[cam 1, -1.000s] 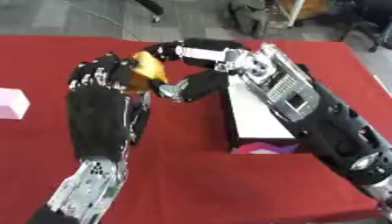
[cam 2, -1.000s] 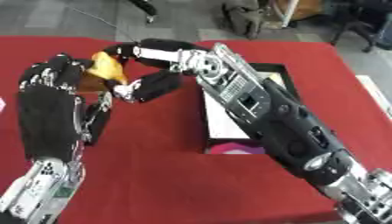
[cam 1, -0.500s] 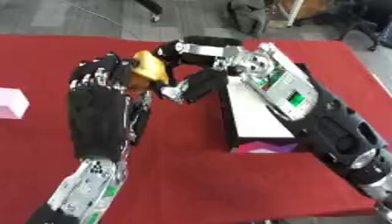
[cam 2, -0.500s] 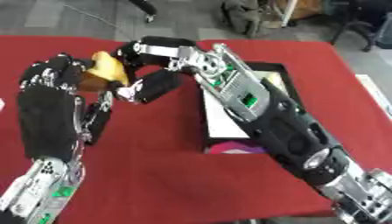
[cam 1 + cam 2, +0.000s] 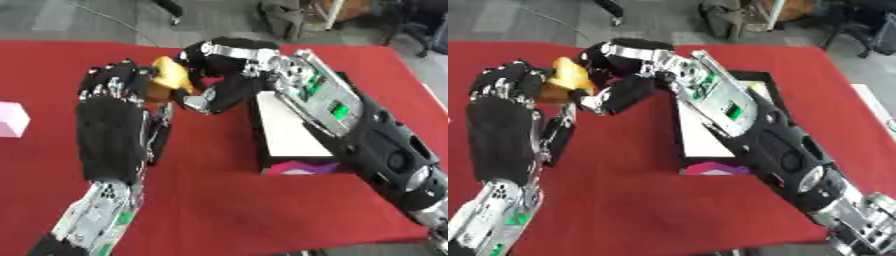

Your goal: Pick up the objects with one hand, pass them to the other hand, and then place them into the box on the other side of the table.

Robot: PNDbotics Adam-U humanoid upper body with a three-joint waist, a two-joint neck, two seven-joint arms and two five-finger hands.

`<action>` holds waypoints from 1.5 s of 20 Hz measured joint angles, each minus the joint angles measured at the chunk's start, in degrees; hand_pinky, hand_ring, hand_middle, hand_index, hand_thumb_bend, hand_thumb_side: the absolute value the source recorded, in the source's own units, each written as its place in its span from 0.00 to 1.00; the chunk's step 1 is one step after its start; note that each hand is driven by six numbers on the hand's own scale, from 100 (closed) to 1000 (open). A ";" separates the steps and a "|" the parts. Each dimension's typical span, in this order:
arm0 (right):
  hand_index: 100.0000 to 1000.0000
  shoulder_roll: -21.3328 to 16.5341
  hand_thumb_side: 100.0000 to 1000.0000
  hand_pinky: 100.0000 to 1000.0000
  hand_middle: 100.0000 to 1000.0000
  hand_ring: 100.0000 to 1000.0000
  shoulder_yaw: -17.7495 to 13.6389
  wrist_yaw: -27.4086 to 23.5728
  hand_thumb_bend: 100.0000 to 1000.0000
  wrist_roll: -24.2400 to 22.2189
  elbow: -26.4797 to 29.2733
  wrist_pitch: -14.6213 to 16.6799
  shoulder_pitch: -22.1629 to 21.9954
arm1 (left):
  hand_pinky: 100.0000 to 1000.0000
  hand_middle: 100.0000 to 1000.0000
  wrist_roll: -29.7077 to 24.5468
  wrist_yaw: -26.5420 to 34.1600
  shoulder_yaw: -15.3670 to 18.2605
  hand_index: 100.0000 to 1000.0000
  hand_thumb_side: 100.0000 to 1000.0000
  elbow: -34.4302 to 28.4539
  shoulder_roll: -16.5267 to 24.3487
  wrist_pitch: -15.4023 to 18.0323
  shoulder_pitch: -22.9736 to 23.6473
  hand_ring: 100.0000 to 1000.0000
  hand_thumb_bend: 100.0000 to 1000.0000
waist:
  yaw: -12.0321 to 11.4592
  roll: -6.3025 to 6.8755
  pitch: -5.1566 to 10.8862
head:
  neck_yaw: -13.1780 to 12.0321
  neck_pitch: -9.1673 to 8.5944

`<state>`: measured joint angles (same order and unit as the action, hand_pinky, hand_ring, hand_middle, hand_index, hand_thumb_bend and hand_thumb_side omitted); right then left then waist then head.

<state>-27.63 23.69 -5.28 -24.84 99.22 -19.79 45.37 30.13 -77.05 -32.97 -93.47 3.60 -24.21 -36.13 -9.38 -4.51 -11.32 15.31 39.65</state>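
— Above the red cloth-covered counter (image 5: 219,200), near the far middle: two black robot hands meeting around a small yellow and orange lumpy object (image 5: 171,75).

— Held by which one?

— Hard to say for sure. Left hand (image 5: 114,120) up from the lower left, back turned to the camera, fingers (image 5: 112,82) curled at the tips against the object's left side. Right hand (image 5: 219,67) in from the right, fingers (image 5: 614,52) bent over the top and far side, thumb (image 5: 206,97) poking out below.

— So pinched from both sides?

— Touched on both sides, yes. Up in the air, off the cloth.

— And the box?

— Just right of the hands: a flat open box with dark walls and a white inside (image 5: 284,127), a pink and purple patch on its near end. Partly hidden under the right arm. Nothing clear to see inside.

— Anything else on the cloth?

— At the left edge, a pale pink block (image 5: 10,119), well apart from the hands.
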 measured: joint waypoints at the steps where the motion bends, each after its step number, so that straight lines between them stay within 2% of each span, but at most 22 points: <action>1: 0.53 -0.04 0.11 0.87 0.14 0.86 0.00 -0.48 0.00 0.12 -0.02 -0.18 0.00 | 0.56 0.42 -0.33 -0.18 0.00 0.61 0.00 0.00 0.00 0.09 0.00 0.45 0.30 | 0.01 0.03 0.00 | 0.02 0.00; 2: 0.48 -0.13 0.11 0.86 0.13 0.86 0.00 -0.89 0.00 0.21 -0.09 -0.42 0.00 | 0.57 0.44 -0.59 -0.34 0.00 0.63 0.00 -0.03 0.00 0.23 -0.01 0.47 0.35 | 0.01 0.03 0.00 | 0.05 0.01; 3: 0.46 -0.21 0.11 0.86 0.13 0.86 0.00 -1.20 0.00 0.29 -0.19 -0.61 0.00 | 0.58 0.46 -0.83 -0.47 0.00 0.63 0.00 -0.05 0.00 0.36 -0.01 0.48 0.38 | 0.01 0.03 0.00 | 0.11 0.01; 5: 0.43 -0.31 0.11 0.85 0.11 0.85 -0.01 -1.55 0.00 0.46 -0.33 -0.87 0.00 | 0.62 0.52 -1.18 -0.74 0.00 0.69 0.02 -0.08 0.00 0.63 -0.01 0.53 0.50 | 0.01 0.04 0.00 | 0.23 0.01; 7: 0.42 -0.37 0.11 0.85 0.10 0.84 -0.08 -1.59 0.00 0.60 -0.35 -0.98 0.00 | 0.67 0.61 -1.44 -1.17 0.04 0.81 0.09 -0.08 0.00 0.73 0.00 0.60 0.62 | 0.01 0.05 0.00 | 0.34 0.01; 10: 0.42 -0.37 0.11 0.84 0.09 0.84 -0.35 -1.80 0.00 0.96 -0.40 -1.11 0.00 | 0.69 0.64 -1.62 -2.07 0.18 0.91 0.10 0.02 0.01 0.63 0.07 0.63 0.69 | 0.01 0.05 0.00 | 0.44 0.01; 13: 0.42 -0.37 0.11 0.84 0.08 0.84 -0.68 -2.11 0.00 2.08 -0.74 -1.54 0.07 | 0.68 0.66 -1.21 -2.79 -0.19 0.97 0.08 0.02 -0.08 -0.02 0.24 0.64 0.74 | 0.02 0.06 0.00 | 0.44 0.00; 21: 0.42 -0.39 0.11 0.84 0.08 0.83 -1.44 -3.14 0.00 6.68 -1.59 -2.74 0.49 | 0.68 0.66 1.23 -2.74 -0.64 1.00 0.07 0.00 -0.46 -1.91 0.41 0.64 0.77 | 0.07 0.20 0.00 | 0.44 -0.07; 22: 0.43 -0.39 0.14 0.84 0.08 0.83 -1.44 -3.14 0.00 6.95 -1.68 -2.76 0.49 | 0.68 0.67 1.37 -2.71 -0.70 1.00 0.08 0.01 -0.46 -2.04 0.42 0.65 0.78 | 0.07 0.20 0.00 | 0.44 -0.07; 24: 0.43 -0.53 0.11 0.84 0.08 0.83 -1.55 -3.14 0.00 7.40 -1.75 -2.75 0.49 | 0.68 0.67 1.57 -2.64 -0.71 1.00 0.10 0.04 -0.46 -2.39 0.62 0.65 0.77 | 0.11 0.20 0.00 | 0.43 -0.07; 28: 0.43 -2.27 0.11 0.83 0.09 0.82 -2.33 -3.15 0.00 8.36 -1.76 -2.37 0.18 | 0.68 0.65 1.75 -1.44 -0.34 0.96 0.14 0.04 -0.07 -3.81 1.45 0.63 0.70 | 0.47 0.25 0.34 | 0.39 -0.08; 30: 0.44 -4.07 0.11 0.83 0.09 0.82 -3.14 -3.39 0.00 9.00 -1.70 -1.93 -0.49 | 0.67 0.63 1.66 -0.02 0.01 0.89 0.19 -0.05 1.03 -4.77 1.92 0.61 0.60 | 0.73 0.45 0.81 | 0.39 -0.06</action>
<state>-31.71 20.55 -8.67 -15.84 97.52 -21.72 44.87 31.79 -77.07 -32.96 -93.52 4.63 -28.98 -34.21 -8.65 -4.05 -10.51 15.70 39.59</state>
